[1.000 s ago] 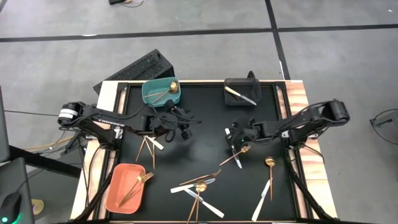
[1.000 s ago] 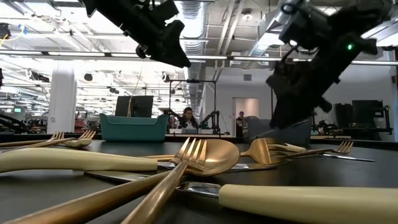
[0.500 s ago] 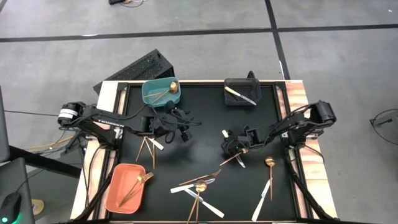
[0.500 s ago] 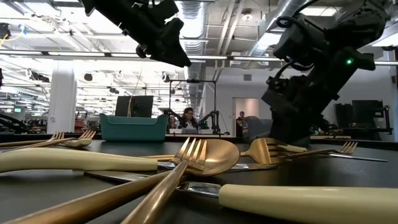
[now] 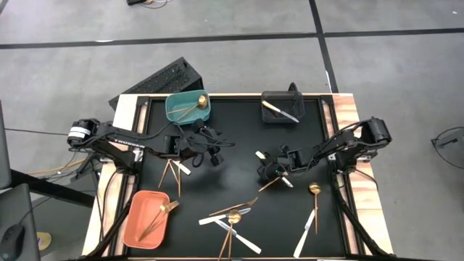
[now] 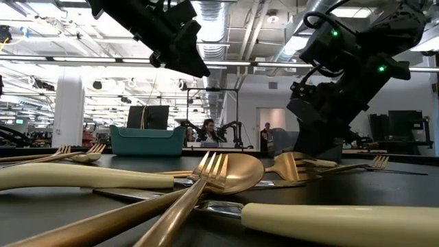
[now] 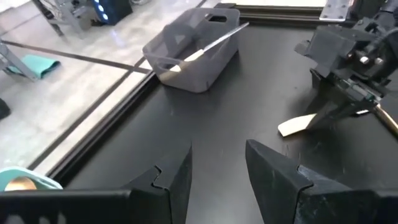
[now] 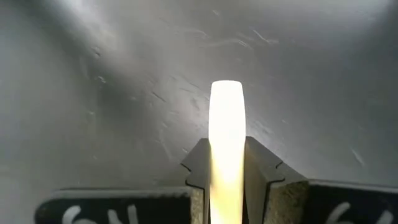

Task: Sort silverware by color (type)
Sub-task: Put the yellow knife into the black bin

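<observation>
Over the last second the right gripper [image 5: 274, 171] had dropped low over the scattered silverware. By now its jaws were closed on the cream handle of a white-handled knife [image 8: 227, 146], which the right wrist view showed pinched squarely between the two fingers [image 8: 264, 177]. I judged this a completed grasp, with the lift and the carry to the black bin [image 5: 281, 107] yet to come; that bin, at about one o'clock on the table, already held a similar knife.

In the left wrist view the handle end [image 7: 297, 125] stuck out of the gripper, free of the surface or just grazing it; which, I could not tell. In the high view the knife's long axis ran roughly ten o'clock to four o'clock, just right of the table's centre; which end pointed which way was hard to tell there.

The left gripper [image 5: 204, 145] hung over the table's left-centre, its jaws parted and empty.
</observation>
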{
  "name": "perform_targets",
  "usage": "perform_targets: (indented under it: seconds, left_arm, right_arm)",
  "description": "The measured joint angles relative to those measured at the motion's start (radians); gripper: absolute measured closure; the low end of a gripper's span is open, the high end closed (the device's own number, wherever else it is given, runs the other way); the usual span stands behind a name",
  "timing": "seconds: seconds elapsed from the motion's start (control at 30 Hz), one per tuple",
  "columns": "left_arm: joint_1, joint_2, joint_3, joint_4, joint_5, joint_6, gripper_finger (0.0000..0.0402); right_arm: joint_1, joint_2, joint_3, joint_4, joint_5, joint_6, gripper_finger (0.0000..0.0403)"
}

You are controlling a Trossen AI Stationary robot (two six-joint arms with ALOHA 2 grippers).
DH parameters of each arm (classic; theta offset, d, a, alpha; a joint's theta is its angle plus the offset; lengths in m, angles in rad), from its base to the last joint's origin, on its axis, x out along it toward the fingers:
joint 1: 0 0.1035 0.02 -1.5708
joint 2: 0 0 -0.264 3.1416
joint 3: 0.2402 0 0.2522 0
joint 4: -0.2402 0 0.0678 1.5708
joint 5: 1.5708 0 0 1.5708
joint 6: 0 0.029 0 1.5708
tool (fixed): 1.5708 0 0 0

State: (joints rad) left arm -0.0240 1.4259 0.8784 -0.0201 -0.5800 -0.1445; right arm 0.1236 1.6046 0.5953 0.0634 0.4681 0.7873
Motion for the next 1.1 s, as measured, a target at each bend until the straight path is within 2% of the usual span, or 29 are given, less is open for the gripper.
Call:
perform_targets:
  seconds: [0.3,0.63,0.77,0.9,1.1]
  left_arm:
    - [-0.021,0.0,-0.055,0.018,-0.001,-0.021,0.0263]
    - [-0.021,0.0,-0.065,0.019,-0.006,-0.034,0.0263]
    - [-0.021,0.0,-0.065,0.01,-0.007,-0.034,0.0263]
    - [-0.021,0.0,-0.065,0.009,-0.008,-0.034,0.0263]
    - [-0.021,0.0,-0.065,0.009,-0.008,-0.034,0.0263]
  right_arm:
    - [0.037,-0.098,0.001,0.064,0.016,-0.095,0.0329]
    - [0.005,-0.285,0.002,0.075,0.034,-0.415,0.033]
    - [-0.033,-0.344,0.002,0.075,0.038,-0.604,0.033]
    - [-0.086,-0.392,0.002,0.059,0.112,-0.869,0.033]
    - [-0.222,-0.428,0.002,0.034,0.172,-1.235,0.0327]
